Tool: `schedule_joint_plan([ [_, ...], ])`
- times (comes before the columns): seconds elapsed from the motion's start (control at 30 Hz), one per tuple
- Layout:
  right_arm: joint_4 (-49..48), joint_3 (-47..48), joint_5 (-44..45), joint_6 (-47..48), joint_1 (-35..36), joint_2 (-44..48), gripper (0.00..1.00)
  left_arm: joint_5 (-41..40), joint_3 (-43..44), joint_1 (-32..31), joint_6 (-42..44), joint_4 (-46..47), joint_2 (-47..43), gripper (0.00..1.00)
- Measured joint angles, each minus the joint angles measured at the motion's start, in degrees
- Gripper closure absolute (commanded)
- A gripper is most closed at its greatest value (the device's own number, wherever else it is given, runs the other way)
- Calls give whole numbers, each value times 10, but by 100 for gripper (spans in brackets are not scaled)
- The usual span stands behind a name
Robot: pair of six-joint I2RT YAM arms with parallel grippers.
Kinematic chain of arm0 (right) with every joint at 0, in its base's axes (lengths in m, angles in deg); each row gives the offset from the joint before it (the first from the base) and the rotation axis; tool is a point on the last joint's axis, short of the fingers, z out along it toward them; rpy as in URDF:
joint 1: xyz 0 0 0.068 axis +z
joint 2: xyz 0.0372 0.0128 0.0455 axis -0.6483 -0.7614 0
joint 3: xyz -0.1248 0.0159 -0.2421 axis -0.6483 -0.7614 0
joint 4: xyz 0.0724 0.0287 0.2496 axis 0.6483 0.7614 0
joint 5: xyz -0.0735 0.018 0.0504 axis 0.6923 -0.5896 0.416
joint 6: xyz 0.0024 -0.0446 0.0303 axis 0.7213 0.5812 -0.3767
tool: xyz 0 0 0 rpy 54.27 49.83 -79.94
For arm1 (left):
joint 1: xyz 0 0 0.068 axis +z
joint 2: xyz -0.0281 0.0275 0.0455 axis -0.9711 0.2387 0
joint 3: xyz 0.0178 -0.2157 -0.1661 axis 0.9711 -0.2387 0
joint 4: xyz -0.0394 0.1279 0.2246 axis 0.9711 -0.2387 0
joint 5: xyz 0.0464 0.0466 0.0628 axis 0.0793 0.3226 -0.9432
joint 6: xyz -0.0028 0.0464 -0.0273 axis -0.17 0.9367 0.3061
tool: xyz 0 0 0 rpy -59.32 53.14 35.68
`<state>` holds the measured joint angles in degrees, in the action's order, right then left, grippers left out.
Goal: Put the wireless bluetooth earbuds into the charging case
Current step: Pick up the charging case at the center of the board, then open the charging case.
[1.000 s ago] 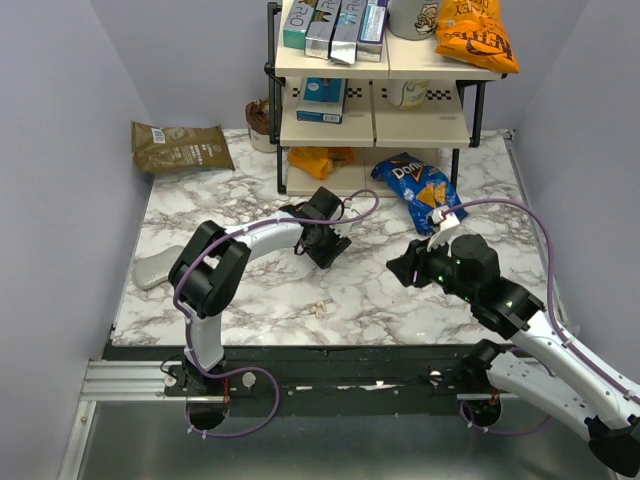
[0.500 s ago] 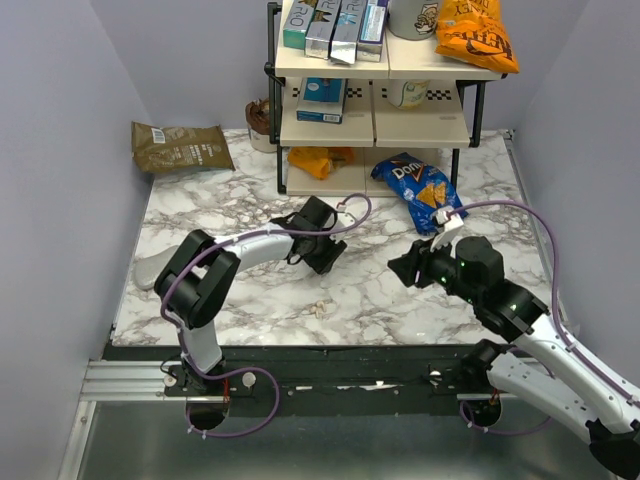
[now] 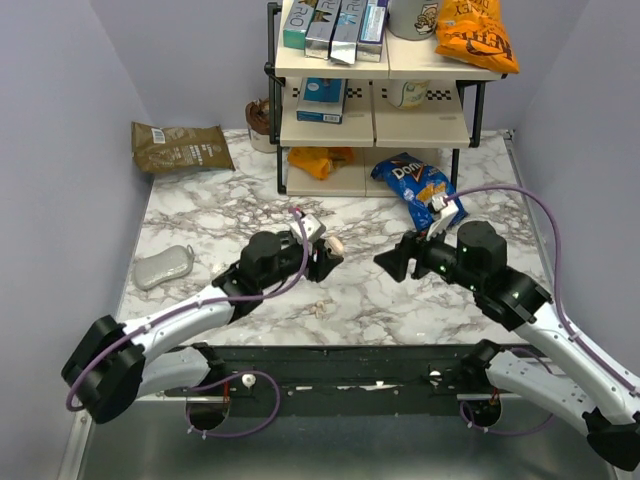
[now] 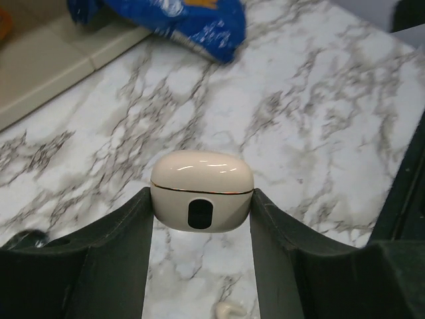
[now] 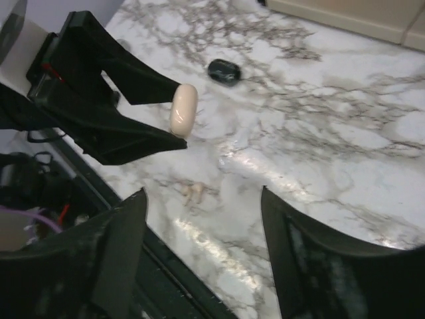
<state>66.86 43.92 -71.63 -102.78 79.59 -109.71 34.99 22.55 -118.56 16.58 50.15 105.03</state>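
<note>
- The left gripper (image 3: 326, 252) is closed on the charging case (image 4: 201, 191). One black finger (image 4: 123, 242) presses each end of the case, so the pincer is narrow and holds it firmly.
- The case is pale beige with a rounded shape. Its lid is closed, with a thin seam line around the body and a small dark oval window on the side that faces the left wrist camera.
- The case appears lifted above the marble table (image 3: 200, 215), near the middle of it and a little to the left of the right gripper.
- The right gripper (image 3: 393, 258) is wide open and holds nothing. In its own wrist view the two fingers stand far apart, and the case is seen beyond them.
- The cream earbuds (image 5: 192, 193) lie together on the marble close to the near edge, below the held case in the top view.
- A glossy black rounded object lies on the marble further back, apart from the cream earbuds.
- A blue chip bag (image 3: 418, 190) lies in front of the shelf rack (image 3: 375, 128) at the back of the table.
</note>
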Motion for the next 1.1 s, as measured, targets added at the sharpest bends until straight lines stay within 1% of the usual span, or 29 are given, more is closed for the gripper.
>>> schedule_joint_plan([
  [0.1,2,31,-59,12,0,-28,5,-4,-46,-40,-6,67,-52,100],
  [0.2,5,60,-96,21,2,-49,5,-25,-73,-77,-3,100,-80,100],
  [0.37,21,106,-111,31,11,-70,7,-80,-97,-130,22,117,-104,100],
  [0.5,35,132,-108,39,36,-105,8,-118,-97,-158,48,116,-105,100],
  [0.8,68,136,-90,41,58,-162,12,-176,-97,-181,96,112,-122,100],
  [1.1,71,148,-72,41,59,-197,14,-196,-97,-200,118,103,-147,100],
])
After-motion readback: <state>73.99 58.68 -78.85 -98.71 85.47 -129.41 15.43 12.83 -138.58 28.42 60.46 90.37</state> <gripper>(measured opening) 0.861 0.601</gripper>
